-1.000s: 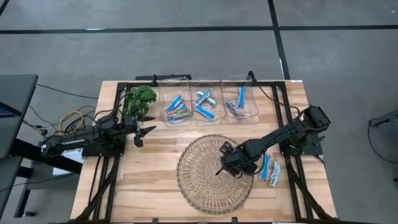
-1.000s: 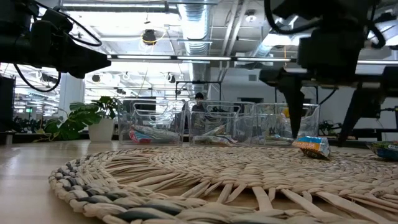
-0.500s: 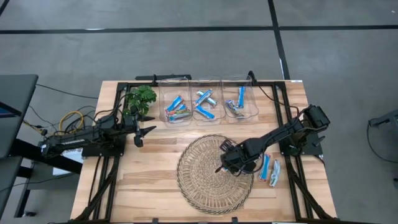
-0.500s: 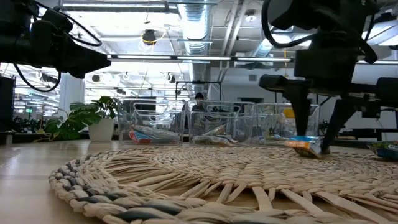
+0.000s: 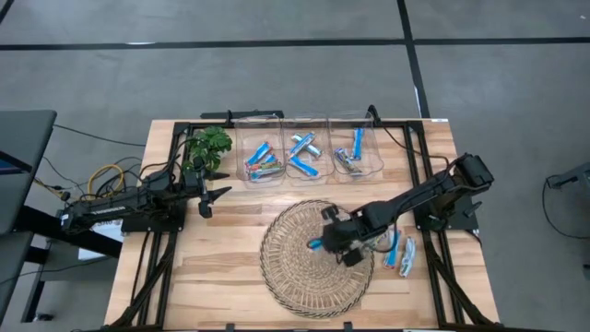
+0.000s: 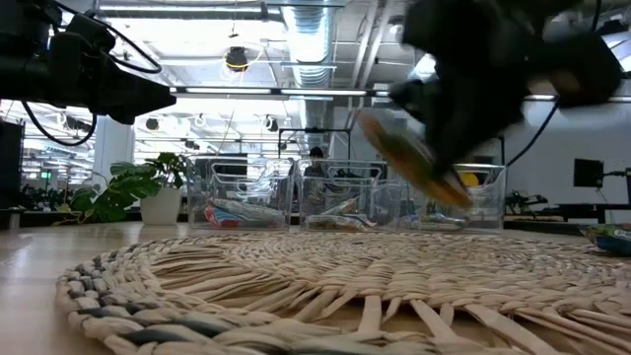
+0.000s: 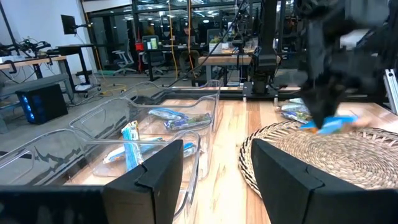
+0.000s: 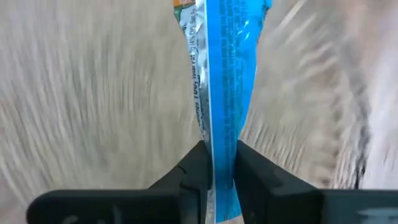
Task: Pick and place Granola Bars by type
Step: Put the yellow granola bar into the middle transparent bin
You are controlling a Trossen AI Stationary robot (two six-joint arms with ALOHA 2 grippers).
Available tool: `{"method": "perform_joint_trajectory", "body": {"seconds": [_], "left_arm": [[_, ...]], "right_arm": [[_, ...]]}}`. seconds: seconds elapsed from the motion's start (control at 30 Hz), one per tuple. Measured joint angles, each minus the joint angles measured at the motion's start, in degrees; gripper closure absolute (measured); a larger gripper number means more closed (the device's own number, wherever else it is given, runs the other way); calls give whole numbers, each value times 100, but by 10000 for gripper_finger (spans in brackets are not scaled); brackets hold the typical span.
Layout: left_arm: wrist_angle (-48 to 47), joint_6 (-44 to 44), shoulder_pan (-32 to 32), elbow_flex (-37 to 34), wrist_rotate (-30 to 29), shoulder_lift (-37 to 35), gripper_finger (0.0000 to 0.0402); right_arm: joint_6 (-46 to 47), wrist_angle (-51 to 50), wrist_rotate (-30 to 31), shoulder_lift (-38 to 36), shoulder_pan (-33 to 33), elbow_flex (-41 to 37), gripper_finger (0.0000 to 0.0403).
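In the high view, our right gripper (image 5: pixel 324 242) is right of the frame's centre, above the mat (image 5: pixel 313 258), its arm reaching in from the right edge. The left gripper (image 5: pixel 214 195) waits at the left, open.

In the low view, the bar (image 6: pixel 419 163) hangs tilted at upper right.

In the right wrist view, the fingers (image 8: pixel 196 171) pinch the blue bar (image 8: pixel 221 74) near one end. We think it could slip out, because the wrapper is shiny.
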Motion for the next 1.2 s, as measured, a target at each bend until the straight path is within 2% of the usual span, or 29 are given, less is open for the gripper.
{"method": "perform_joint_trajectory", "body": {"seconds": [0.23,0.43,0.7,1.0,1.2], "left_arm": [[0,0,0,0,1,-2,218],[0,0,-2,2,0,-1,218],[0,0,-1,0,1,-2,218],[0,0,0,1,0,-2,218],[0,0,-1,0,1,0,218]], "right_arm": [[1864,2191,-97,-608,-342,11,351],[2170,3613,-11,-960,-549,15,351],[2150,3838,50,-901,-1048,17,351],[1613,3707,1384,-901,-2473,11,351],[1892,3484,1935,-898,-3368,11,351]]}}
